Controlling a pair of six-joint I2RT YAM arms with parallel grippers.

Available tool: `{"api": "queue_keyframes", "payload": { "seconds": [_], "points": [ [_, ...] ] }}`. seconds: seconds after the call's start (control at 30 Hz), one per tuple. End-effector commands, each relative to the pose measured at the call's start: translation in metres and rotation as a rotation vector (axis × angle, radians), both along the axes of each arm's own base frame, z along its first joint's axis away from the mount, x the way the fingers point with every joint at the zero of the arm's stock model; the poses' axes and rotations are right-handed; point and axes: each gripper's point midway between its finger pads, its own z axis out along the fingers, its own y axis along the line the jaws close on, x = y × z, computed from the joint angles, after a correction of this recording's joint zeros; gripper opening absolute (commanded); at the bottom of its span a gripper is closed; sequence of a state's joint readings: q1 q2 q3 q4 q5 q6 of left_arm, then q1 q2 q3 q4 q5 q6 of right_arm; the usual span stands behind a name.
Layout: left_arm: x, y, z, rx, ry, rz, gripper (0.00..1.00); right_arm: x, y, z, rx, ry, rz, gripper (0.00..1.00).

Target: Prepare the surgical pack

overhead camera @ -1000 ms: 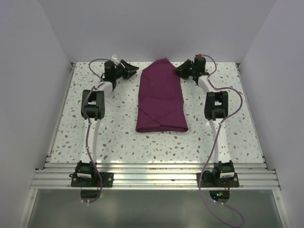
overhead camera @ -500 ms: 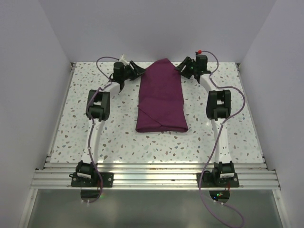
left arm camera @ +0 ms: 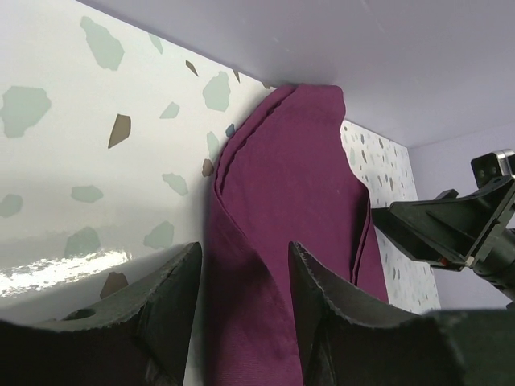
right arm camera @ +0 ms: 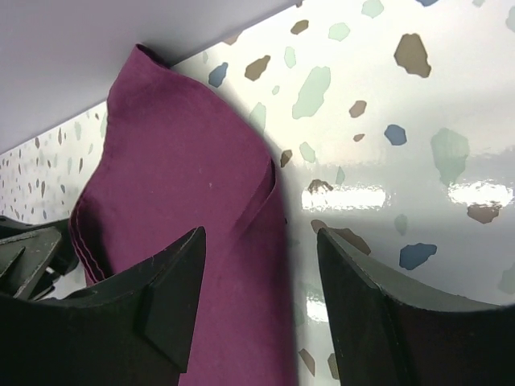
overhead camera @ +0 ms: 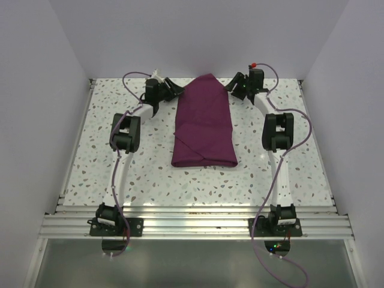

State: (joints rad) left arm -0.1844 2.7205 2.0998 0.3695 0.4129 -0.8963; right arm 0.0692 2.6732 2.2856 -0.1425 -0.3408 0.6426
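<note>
The surgical pack (overhead camera: 203, 123) is a deep purple-maroon cloth folded into a long strip with a pointed far end, lying in the middle of the speckled table. My left gripper (overhead camera: 173, 87) is open at the pack's far left edge. In the left wrist view its jaws straddle that cloth edge (left arm camera: 265, 241), one finger over the table and one over the cloth. My right gripper (overhead camera: 232, 86) is open at the far right edge. In the right wrist view its jaws straddle the right cloth edge (right arm camera: 241, 241). Neither grips the cloth.
The back wall (overhead camera: 198, 36) stands just behind the pack's pointed end and both grippers. Side walls close in the table (overhead camera: 138, 174) left and right. The right gripper's fingers show in the left wrist view (left arm camera: 451, 229).
My left gripper has moved right to the pack's far left edge. My right gripper has opened wider at the pack's far right edge. The pack has not moved.
</note>
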Motion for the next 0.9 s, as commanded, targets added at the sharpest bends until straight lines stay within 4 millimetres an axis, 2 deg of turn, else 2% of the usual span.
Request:
{"api": "queue_keyframes", "payload": {
  "seconds": [0.0, 0.03, 0.07, 0.13, 0.23, 0.37, 0.5, 0.73, 0.83, 0.87],
  "points": [
    [0.01, 0.008, 0.014, 0.021, -0.029, 0.029, 0.5, 0.005, -0.022, 0.037, -0.077, -0.055, -0.047, 0.61],
    [0.01, 0.008, 0.012, 0.019, -0.028, 0.029, 0.49, 0.005, -0.021, 0.017, -0.082, -0.02, -0.037, 0.61],
    [0.01, 0.007, 0.013, 0.014, -0.03, 0.029, 0.46, 0.009, -0.019, 0.027, -0.079, -0.032, -0.018, 0.61],
    [0.01, 0.006, 0.012, 0.002, -0.027, 0.029, 0.42, 0.009, -0.01, 0.011, -0.075, -0.01, 0.012, 0.59],
    [0.01, 0.006, 0.011, -0.006, -0.024, 0.028, 0.38, 0.01, 0.001, 0.008, -0.047, -0.017, 0.022, 0.55],
    [0.01, 0.005, 0.014, -0.027, -0.024, 0.022, 0.35, 0.002, 0.019, -0.016, -0.035, 0.031, 0.042, 0.5],
    [0.01, 0.003, 0.016, -0.036, -0.027, 0.02, 0.35, -0.002, 0.028, -0.03, -0.036, 0.057, 0.049, 0.48],
    [0.009, 0.002, 0.018, -0.05, -0.029, 0.009, 0.29, -0.003, 0.037, -0.04, -0.051, 0.069, 0.063, 0.41],
    [0.009, 0.002, 0.019, -0.06, -0.023, 0.011, 0.23, 0.002, 0.039, -0.036, -0.025, 0.059, 0.038, 0.25],
    [0.01, 0.003, 0.021, -0.066, -0.021, 0.011, 0.21, 0.004, 0.039, -0.032, -0.019, 0.053, 0.034, 0.23]
  ]
}}
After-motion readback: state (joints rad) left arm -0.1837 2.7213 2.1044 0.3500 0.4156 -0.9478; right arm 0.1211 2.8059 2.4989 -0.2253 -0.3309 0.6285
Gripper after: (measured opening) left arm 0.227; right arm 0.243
